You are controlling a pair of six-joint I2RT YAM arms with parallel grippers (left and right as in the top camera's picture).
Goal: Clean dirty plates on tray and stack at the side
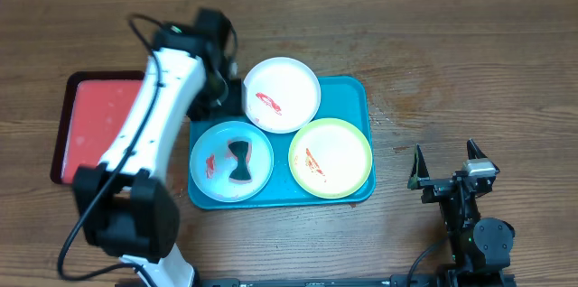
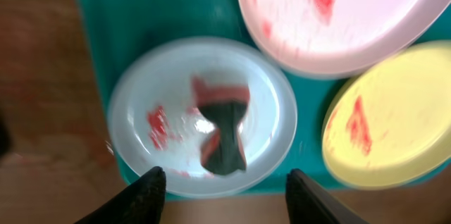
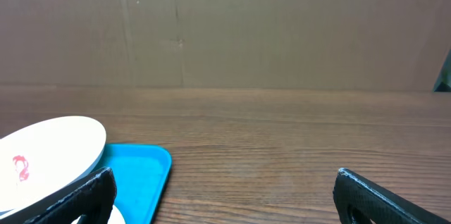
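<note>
Three smeared plates (image 1: 282,95) crowding the tray (image 1: 357,88), none stacked aside. Left gripper (image 2: 224,185) part open, empty, above the dark cloth (image 2: 224,136) on the light blue plate (image 2: 141,90), likely for wiping. Right gripper (image 3: 225,189) parted, empty, parked clear.

My wooden table (image 1: 452,43) carries two things directly; the teal tray (image 1: 354,88) lies flat near its middle; the red dark-rimmed tray (image 1: 86,124) lies flat to the left of the teal tray; whether they touch I cannot tell; the wood grain runs along the teal tray's long sides.
</note>
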